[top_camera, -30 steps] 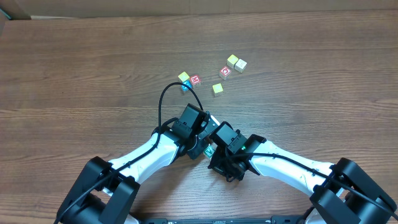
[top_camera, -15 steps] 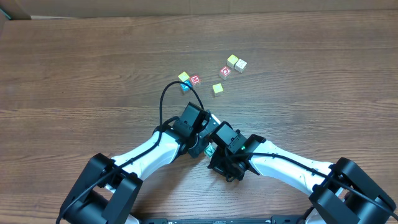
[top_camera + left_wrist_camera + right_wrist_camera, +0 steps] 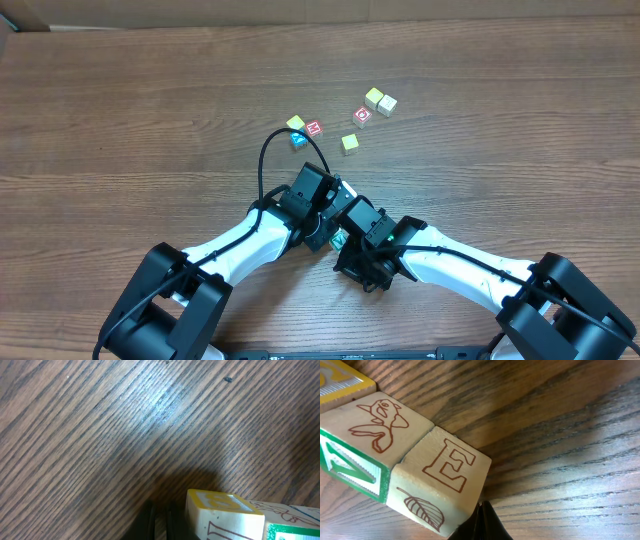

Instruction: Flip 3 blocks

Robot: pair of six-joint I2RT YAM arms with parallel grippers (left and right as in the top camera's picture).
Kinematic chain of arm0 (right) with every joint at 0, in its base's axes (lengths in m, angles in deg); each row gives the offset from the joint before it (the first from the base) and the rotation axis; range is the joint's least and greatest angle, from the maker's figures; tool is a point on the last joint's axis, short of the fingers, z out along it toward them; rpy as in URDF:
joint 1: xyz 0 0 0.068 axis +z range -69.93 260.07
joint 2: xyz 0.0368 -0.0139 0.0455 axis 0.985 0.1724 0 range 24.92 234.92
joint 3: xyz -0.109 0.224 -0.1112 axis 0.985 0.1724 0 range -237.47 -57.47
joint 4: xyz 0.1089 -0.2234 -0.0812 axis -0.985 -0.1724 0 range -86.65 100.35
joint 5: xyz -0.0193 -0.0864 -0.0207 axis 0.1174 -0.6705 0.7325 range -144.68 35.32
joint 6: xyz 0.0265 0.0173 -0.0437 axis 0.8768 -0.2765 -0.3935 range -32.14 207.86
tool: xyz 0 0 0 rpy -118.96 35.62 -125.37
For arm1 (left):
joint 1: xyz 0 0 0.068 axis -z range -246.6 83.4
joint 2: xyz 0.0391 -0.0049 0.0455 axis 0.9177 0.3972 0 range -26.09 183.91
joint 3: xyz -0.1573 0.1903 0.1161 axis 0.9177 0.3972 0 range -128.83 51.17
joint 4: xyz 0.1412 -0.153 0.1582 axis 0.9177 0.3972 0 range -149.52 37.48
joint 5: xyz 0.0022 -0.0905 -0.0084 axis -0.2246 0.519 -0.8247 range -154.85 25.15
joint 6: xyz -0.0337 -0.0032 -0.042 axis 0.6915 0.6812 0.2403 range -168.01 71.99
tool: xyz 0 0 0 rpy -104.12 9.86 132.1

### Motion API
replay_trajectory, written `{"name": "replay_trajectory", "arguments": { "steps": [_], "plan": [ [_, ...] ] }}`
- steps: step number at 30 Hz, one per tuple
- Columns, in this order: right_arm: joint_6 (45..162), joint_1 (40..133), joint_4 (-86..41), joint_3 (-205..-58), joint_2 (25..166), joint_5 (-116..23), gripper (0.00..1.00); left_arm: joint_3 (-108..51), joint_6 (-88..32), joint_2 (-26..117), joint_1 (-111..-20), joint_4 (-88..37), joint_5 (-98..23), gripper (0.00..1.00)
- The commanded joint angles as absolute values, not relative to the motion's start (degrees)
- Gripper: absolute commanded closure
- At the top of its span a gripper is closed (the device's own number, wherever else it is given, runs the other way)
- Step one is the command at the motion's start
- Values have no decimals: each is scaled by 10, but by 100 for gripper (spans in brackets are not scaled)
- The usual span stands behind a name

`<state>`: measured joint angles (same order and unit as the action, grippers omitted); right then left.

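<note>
Hardly anything has moved. The left tool (image 3: 159,522) and right tool (image 3: 481,525) stay closed and empty beside the blocks (image 3: 442,477). No flip seems under way yet.

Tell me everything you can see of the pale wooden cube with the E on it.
The pale wooden cube with the E looks like bare cream wood with rounded edges. Its top face bears a red-brown leaf, one side a red-brown outlined E. It sits flat on the brown wood-grain table, flush against a cube with an animal drawing. The right tool, shut, sits by its near corner.
</note>
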<state>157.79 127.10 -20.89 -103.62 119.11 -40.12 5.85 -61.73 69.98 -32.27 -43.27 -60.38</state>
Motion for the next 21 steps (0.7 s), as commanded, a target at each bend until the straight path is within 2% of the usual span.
{"name": "replay_trajectory", "arguments": {
  "steps": [1,21],
  "plan": [
    [1571,1270,-149,-1063,1192,-441,96,71,-612,721,-291,-419,-445,95],
    [1584,1277,-140,-1063,1192,-442,96,71,-622,722,-291,-421,-460,96]
  ]
}}
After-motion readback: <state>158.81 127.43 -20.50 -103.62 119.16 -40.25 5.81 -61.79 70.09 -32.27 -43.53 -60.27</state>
